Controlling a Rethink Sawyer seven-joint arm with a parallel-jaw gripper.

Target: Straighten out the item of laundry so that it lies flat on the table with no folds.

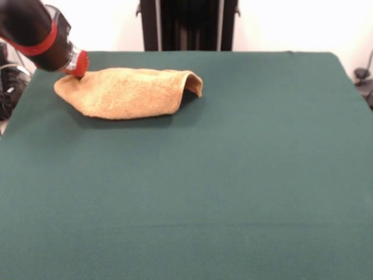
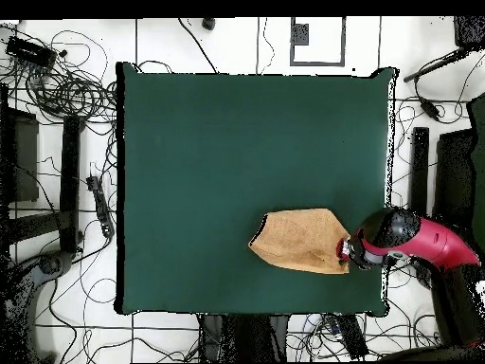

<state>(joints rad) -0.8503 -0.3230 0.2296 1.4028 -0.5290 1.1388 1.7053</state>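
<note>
The golden-tan towel [image 1: 128, 92] lies bunched and folded on the dark green table [image 1: 233, 186], at the far left in the front view. Its right end curls up and over in a fold. The gripper [image 1: 77, 64] comes in from the upper left and its red tip sits at the towel's left corner, low over the cloth. In the overhead view the towel [image 2: 298, 242] lies near the table's [image 2: 237, 142] lower right, and the gripper [image 2: 346, 252] meets its right edge. The gripper is closed. No tag or woven band is visible.
The robot's dark pedestal [image 1: 187, 24] stands behind the table's far edge. The gripper works close to the table's side edge [image 2: 388, 237]. Cables [image 2: 66, 90] and dark equipment [image 2: 19, 156] lie on the floor around the table.
</note>
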